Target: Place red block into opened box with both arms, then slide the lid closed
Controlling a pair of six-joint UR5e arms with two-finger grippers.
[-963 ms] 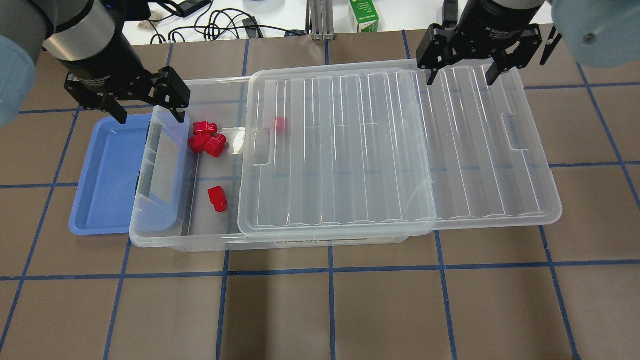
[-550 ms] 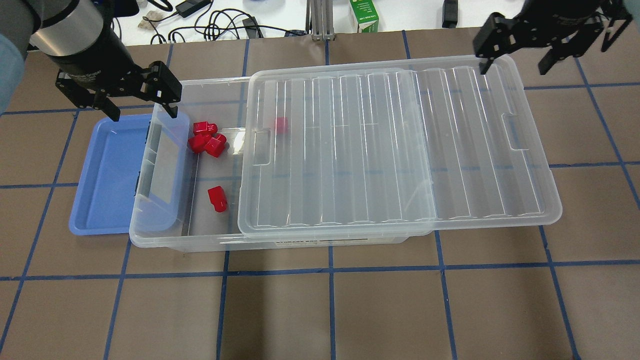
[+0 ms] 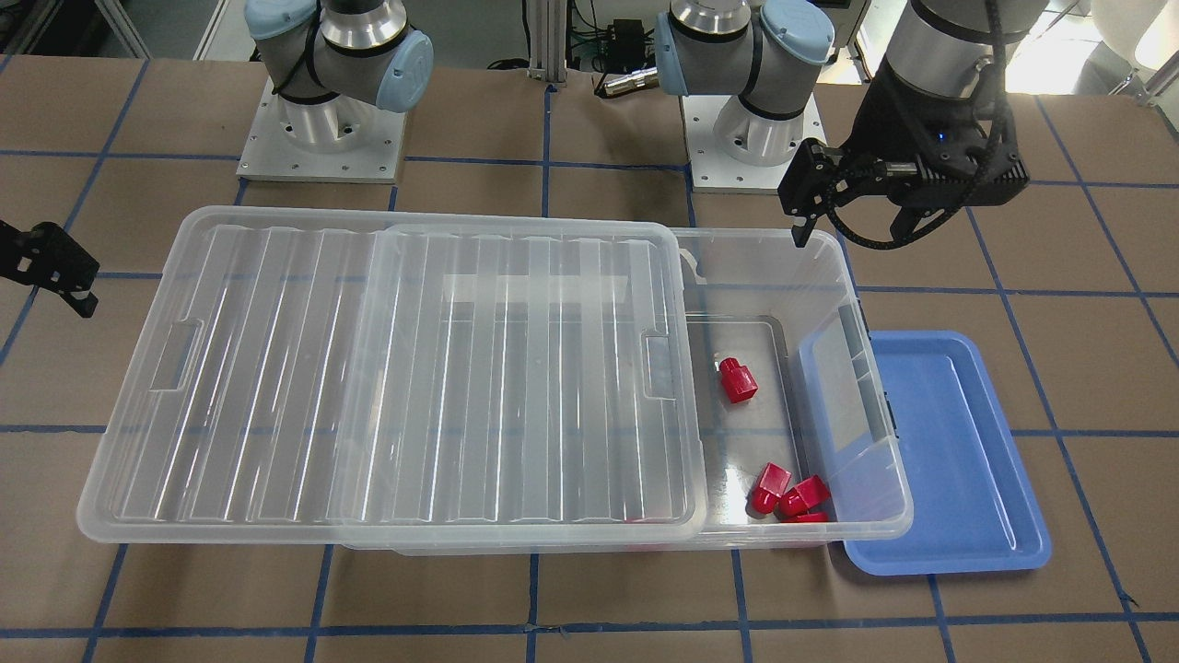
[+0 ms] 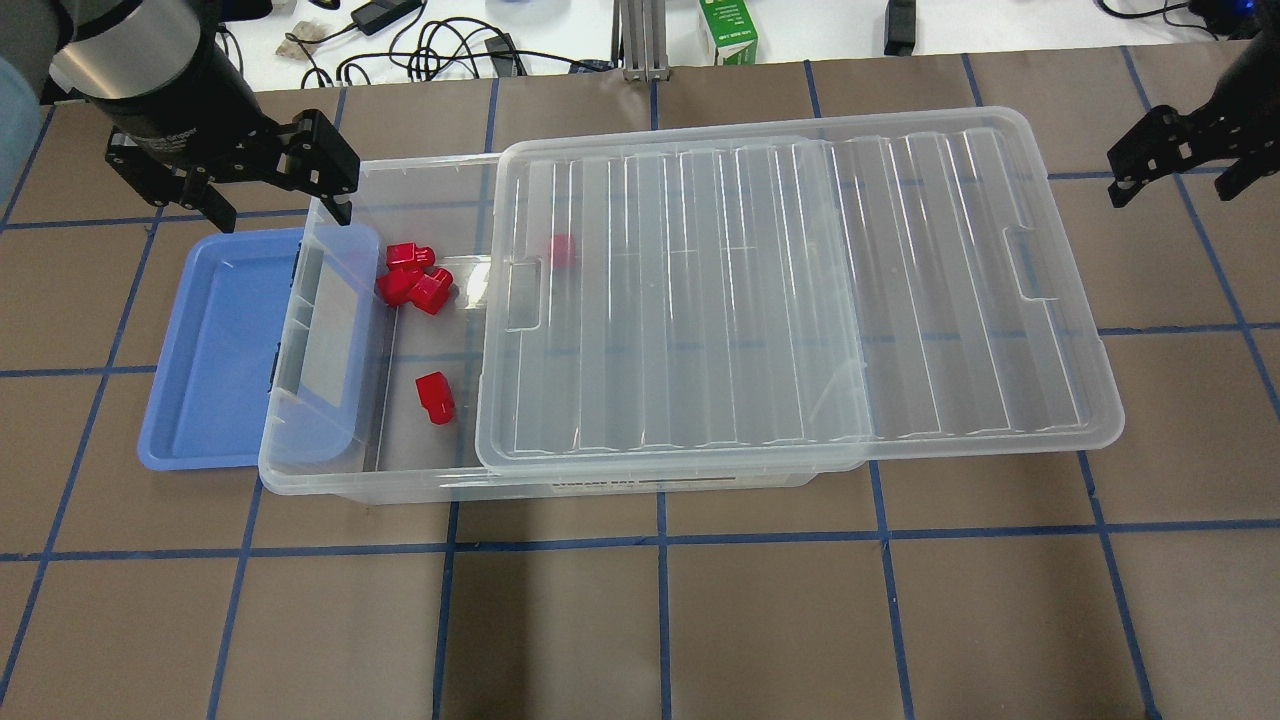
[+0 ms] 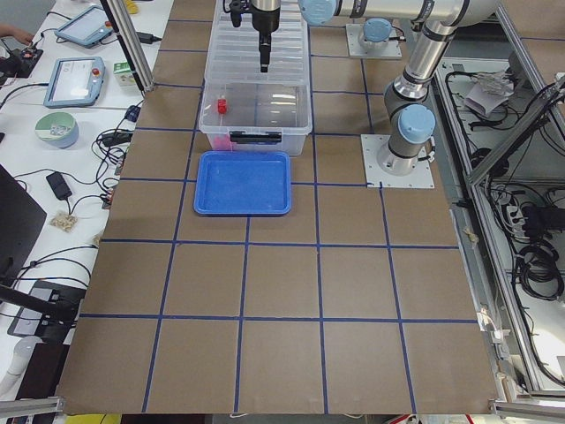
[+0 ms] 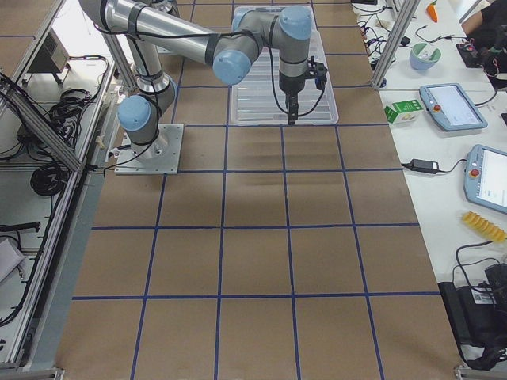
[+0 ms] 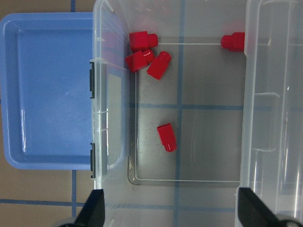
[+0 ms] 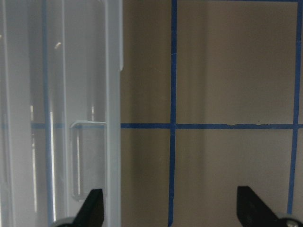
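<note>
Red blocks: I count five red blocks [image 4: 432,291], all on the floor of the box [image 4: 400,487]. Three are bunched in its far left corner, one lies alone nearer the front wall, and one sits under the lid's edge.
Lid: the lid [image 4: 800,290] rests on top of the box, pushed out past the box's right end, so the left part of the box is uncovered.
Lid axis: its long axis runs along the box's length, so I judge closing it means a straight push towards the box's left end.
Right pincer: the right pincer [image 4: 1180,188] is wide open and holds nothing. It hangs over the bare worktop [image 4: 700,620], just beyond the lid's overhanging end and towards the box's far side.
Key relation: the lid's end lies to the left of this pincer. My right wrist view shows that edge and its handle recess [image 8: 87,161] under the left finger.
Nearer arm: the right arm, clearly.
Left pincer: the left pincer [image 4: 282,215] is open and empty, above the box's far left corner.
Blue tray: the blue tray [image 4: 215,350] holds no blocks and sits against the box's left end.
</note>
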